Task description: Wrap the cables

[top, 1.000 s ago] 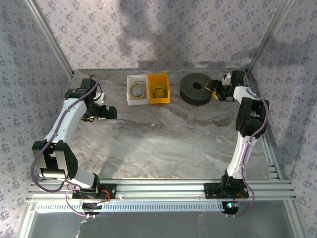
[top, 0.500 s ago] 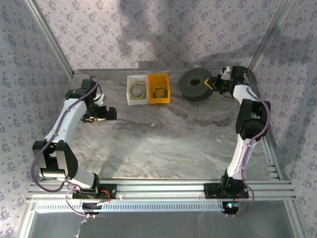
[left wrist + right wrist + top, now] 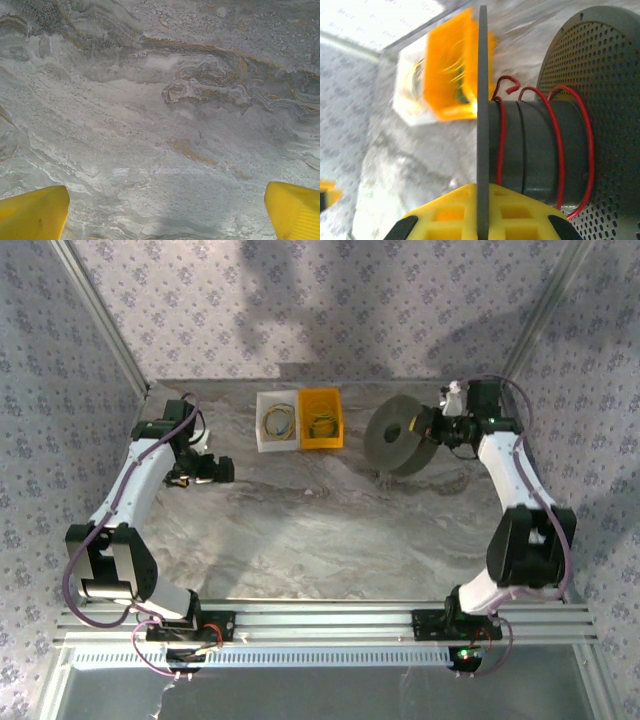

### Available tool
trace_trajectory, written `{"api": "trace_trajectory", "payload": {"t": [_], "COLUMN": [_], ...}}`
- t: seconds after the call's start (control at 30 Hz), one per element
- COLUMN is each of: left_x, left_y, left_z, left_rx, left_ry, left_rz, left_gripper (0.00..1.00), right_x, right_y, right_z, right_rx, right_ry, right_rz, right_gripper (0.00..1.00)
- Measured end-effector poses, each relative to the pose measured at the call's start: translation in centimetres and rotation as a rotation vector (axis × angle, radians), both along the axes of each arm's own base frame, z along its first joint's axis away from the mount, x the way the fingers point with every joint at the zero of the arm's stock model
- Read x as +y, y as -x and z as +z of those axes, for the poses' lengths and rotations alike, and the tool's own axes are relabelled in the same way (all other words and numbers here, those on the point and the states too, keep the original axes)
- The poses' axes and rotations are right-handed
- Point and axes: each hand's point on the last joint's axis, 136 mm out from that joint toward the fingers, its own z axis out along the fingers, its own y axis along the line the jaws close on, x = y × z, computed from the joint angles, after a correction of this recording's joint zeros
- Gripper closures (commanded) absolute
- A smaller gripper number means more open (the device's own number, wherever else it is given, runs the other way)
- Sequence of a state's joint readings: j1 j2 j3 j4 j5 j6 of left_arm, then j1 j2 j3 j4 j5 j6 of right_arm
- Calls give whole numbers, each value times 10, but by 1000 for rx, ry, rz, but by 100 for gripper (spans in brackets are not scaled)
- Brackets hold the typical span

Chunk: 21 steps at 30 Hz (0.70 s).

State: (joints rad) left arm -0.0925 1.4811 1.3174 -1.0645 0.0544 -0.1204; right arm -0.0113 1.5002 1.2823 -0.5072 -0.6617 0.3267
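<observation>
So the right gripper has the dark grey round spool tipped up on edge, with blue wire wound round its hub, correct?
Not quite: the wire wound round the hub is red, not blue, as the right wrist view shows. The rest holds: the right gripper grips the dark grey round spool, tipped up on edge.

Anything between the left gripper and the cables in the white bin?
Nothing visible. Bare table lies between the left gripper and the white bin; the cables sit inside its walls. The spool, held by the right gripper, is off to the right.
</observation>
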Motion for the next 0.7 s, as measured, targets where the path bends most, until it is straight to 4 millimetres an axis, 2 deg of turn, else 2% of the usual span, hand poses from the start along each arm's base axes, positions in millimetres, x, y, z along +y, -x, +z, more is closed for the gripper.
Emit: {"api": "trace_trajectory", "payload": {"t": [0.07,0.13,0.27,0.43,0.53,0.63,0.7], "left_x": [0,0,0,-1,-2,-3,-2], "left_y": [1,2,2,1,1,1,1], "left_z": [-2,-3,-4,-4,-4,-4,-4], "left_rx": [3,8,8,3,2,2,3], "left_ry": [-3,-4,-4,-7,-11,-16,-19], "left_rz": [0,-1,-1,-6,-11,-14,-16], "left_gripper": [0,0,0,0,0,0,0], "right_x": [25,47,99,166,183,185,185], "right_y": [27,48,82,113,120,117,115], "right_z": [11,13,-6,-35,-59,-80,-85], "right_rx": [-15,-9,81,196,268,332,357], "right_ry": [-29,-66,-142,-180,-184,-198,-217], "right_rz": [76,143,289,485,535,548,577], "right_gripper": [100,100,100,100,100,100,100]}}
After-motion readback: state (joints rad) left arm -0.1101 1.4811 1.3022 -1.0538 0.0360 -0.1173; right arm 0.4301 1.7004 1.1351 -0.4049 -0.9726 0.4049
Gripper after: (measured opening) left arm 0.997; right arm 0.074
